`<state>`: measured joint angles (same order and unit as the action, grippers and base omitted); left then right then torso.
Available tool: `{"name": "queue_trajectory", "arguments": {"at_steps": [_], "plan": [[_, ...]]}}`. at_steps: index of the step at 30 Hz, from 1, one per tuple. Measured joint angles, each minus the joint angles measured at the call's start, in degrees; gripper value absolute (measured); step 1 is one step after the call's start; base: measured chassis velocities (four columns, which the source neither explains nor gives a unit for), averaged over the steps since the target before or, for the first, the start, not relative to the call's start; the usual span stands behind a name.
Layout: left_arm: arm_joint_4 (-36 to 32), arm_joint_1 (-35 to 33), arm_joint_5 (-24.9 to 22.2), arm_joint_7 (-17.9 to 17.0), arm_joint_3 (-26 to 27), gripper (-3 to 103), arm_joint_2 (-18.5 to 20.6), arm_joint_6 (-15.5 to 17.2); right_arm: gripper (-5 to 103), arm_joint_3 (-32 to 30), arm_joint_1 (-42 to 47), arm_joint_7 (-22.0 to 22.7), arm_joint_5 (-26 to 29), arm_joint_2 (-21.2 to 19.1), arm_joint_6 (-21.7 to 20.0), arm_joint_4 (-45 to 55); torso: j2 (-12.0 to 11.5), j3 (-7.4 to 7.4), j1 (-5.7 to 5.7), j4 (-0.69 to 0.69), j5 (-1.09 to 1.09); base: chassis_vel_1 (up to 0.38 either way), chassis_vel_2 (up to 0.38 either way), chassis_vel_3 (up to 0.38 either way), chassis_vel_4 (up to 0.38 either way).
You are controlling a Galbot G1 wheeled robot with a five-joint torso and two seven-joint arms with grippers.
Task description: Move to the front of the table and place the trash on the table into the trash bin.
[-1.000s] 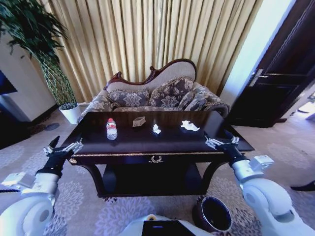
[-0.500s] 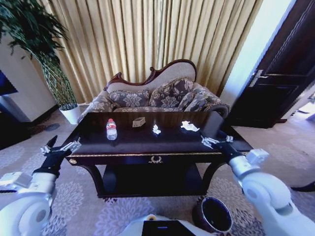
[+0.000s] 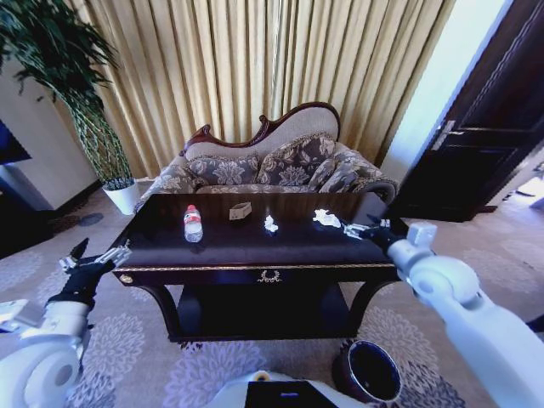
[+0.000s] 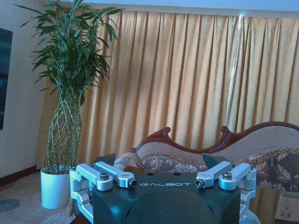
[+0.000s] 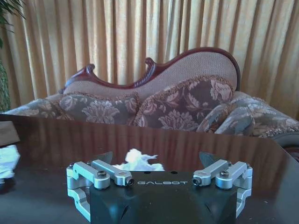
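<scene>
Right gripper [image 3: 361,228]: over the right end of the table top, fingers spread, nothing between them, just right of a crumpled white scrap [image 3: 326,218]. Same gripper in right wrist view [image 5: 156,158]: low above the glossy top, a white scrap [image 5: 138,159] directly ahead between the spread fingers, not touched.

Left gripper [image 3: 92,258]: off the table's left front corner, above the carpet, fingers spread, empty. In left wrist view [image 4: 159,161]: fingers apart, facing curtain and sofa back.

Table [image 3: 255,246]: dark, glossy, gold trim and gold emblem on the front edge, lower shelf beneath; directly ahead.

Trash on table top, left to right:
- clear plastic bottle [image 3: 193,223], red cap, red-white label, upright, left of centre;
- small brownish carton [image 3: 240,210], toward the far edge, near centre;
- small white scrap [image 3: 270,223], just right of centre, apart from the carton;
- the larger crumpled white scrap, toward the right end.

Trash bin [image 3: 366,371]: round, dark, black inside, on the carpet by the table's right front leg, below the right arm.

Behind the table: patterned sofa [image 3: 272,166], gold curtain [image 3: 255,68]. Potted plant [image 3: 93,119] in a white pot, far left.
</scene>
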<state>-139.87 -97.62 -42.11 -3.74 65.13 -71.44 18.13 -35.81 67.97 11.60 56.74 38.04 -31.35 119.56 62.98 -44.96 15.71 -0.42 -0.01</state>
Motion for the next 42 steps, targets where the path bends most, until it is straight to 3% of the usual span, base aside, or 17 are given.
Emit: {"name": "queue_trajectory", "arguments": {"at_steps": [5, 15, 26, 42], "plan": [[0.0, 0.0, 0.1, -0.1, -0.3, 100, 0.0, 0.1, 100, 2.8, -3.8, -0.2, 1.0, -1.2, -1.1, -3.3, 0.0, 0.00, 0.00, -0.02, 0.00, 0.000, 0.000, 0.000, 0.000], [-0.3, 0.0, 1.4, -0.3, -1.7, 100, -0.4, 0.2, 100, 14.4, -15.6, -0.3, 2.9, -0.7, -2.1, -8.5, 0.0, 0.00, -0.01, -0.01, -0.02, 0.000, 0.000, 0.000, 0.000], [-0.7, -0.7, 1.9, -0.4, -1.3, 100, -0.5, 0.2, 100, 28.2, -27.7, -0.3, 1.4, 5.2, -2.1, -18.6, 0.0, 0.00, 0.00, 0.01, 0.00, 0.000, 0.000, 0.000, 0.000], [0.2, 0.0, 2.7, -0.9, -2.4, 100, -0.4, -1.1, 100, 30.4, -30.6, -2.8, -0.5, 5.3, -1.8, -24.7, 0.0, 0.01, 0.00, -0.01, -0.01, 0.000, 0.000, 0.000, 0.000]]}}
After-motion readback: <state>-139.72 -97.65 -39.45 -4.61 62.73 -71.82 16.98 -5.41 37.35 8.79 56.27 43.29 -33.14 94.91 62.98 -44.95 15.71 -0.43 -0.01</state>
